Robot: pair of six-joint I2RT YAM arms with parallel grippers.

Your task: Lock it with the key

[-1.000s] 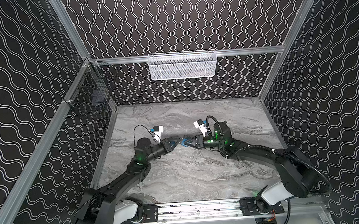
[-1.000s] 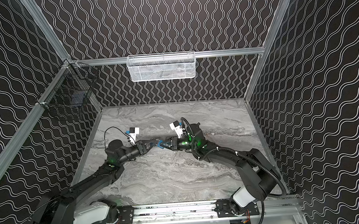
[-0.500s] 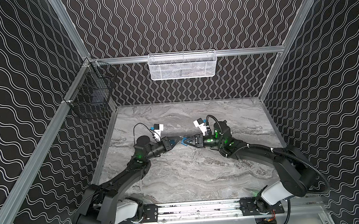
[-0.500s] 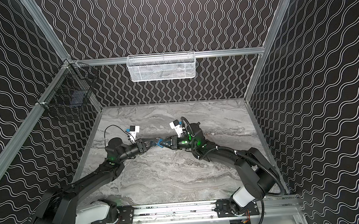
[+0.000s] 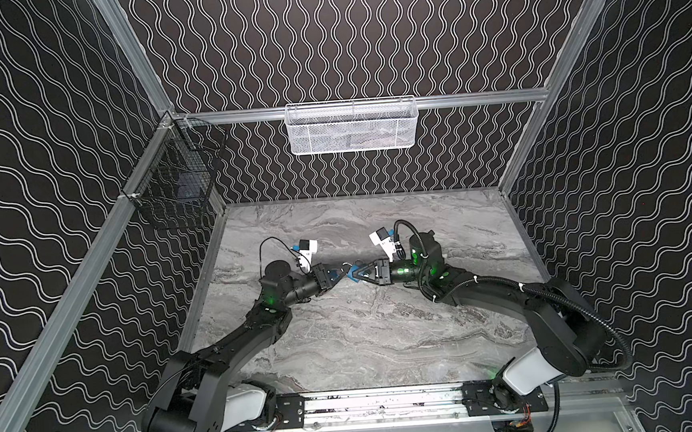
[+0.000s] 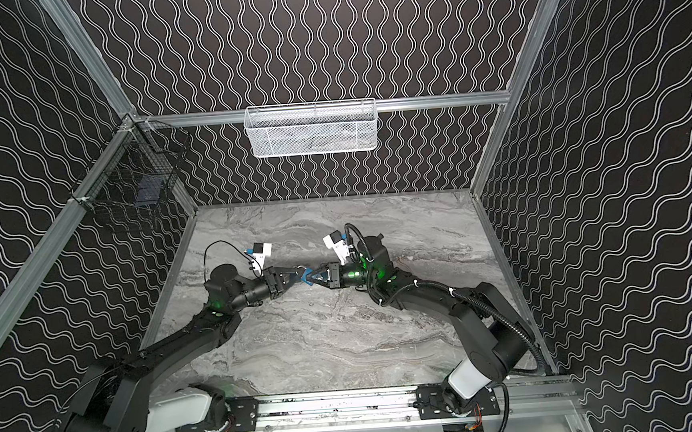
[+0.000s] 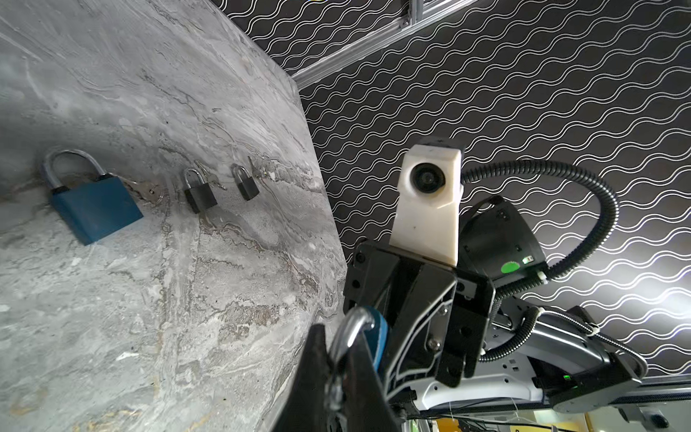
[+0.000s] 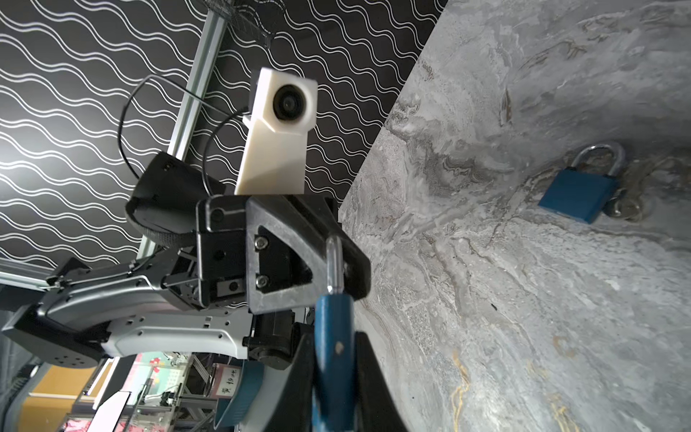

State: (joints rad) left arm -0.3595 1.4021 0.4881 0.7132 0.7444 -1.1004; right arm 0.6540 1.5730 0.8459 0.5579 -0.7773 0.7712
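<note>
Shifted slightly rightward since a second earlier, the left gripper [image 5: 343, 271] stayed clamped on the shackle [image 7: 350, 331] of the blue padlock [image 8: 332, 336], whose body the right gripper [image 5: 358, 273] pinched above the tabletop [image 5: 345, 342].

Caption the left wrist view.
Left gripper pinches a blue padlock's shackle; three more padlocks lie on the marble table.

At the middle of the desk [image 5: 365, 336], the padlock [image 5: 353, 273] sits between left gripper [image 5: 342, 272] and right gripper [image 5: 359, 271]; a basket [image 5: 353, 131] hangs on the rear wall [image 5: 456, 151], a cage [image 5: 175, 183] left.
</note>
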